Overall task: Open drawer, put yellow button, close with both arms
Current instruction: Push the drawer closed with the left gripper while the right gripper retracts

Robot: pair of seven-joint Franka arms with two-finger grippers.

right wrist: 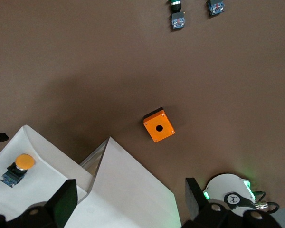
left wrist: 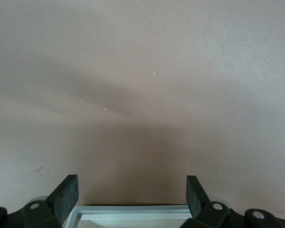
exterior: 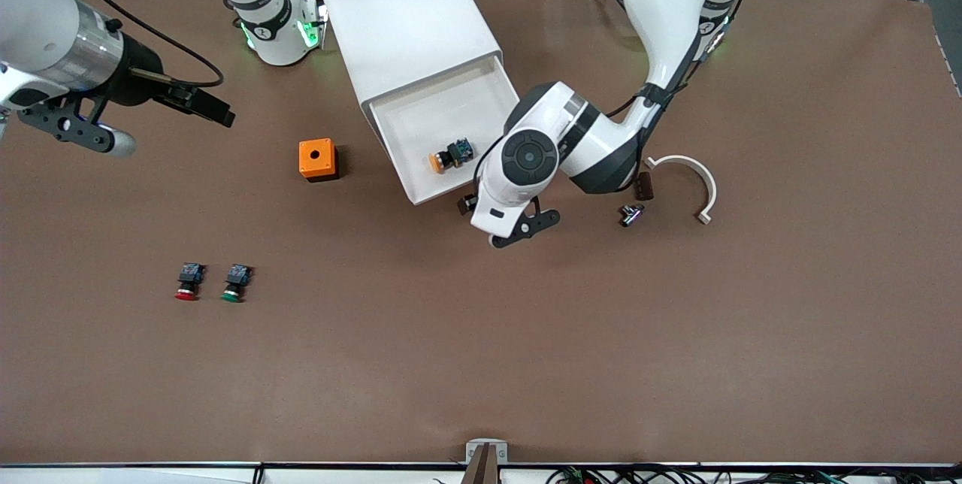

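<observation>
Front view shows a white cabinet (exterior: 409,18) lying toward the robots' bases on the brown desk (exterior: 526,356), with its top drawer (exterior: 421,191) pulled out toward the camera. The yellow button (exterior: 449,155) lies on its side inside that open drawer, close to the drawer's front wall, its round cap pointing toward the right arm's end of the desk. The left gripper (exterior: 481,222) hangs low just in front of the drawer's front, at the corner toward the left arm's end; its fingers (left wrist: 66,192) stand wide apart and hold nothing, and the left wrist view shows the drawer's front rim (left wrist: 133,209) sitting between them, with bare desk past it. The right gripper (exterior: 113,140) is up in the air over the right arm's end of the desk, well apart from the cabinet, and is moving; its fingers (right wrist: 61,199) are also spread wide and empty. An orange box (exterior: 318,159) with a round hole in its top stands beside the drawer, toward the right arm's end. Nearer to the camera, a red button (exterior: 188,281) and a green button (exterior: 236,282) lie side by side. Toward the left arm's end, a white curved clip (exterior: 695,179) and a small metal part (exterior: 631,213) lie near each other.
</observation>
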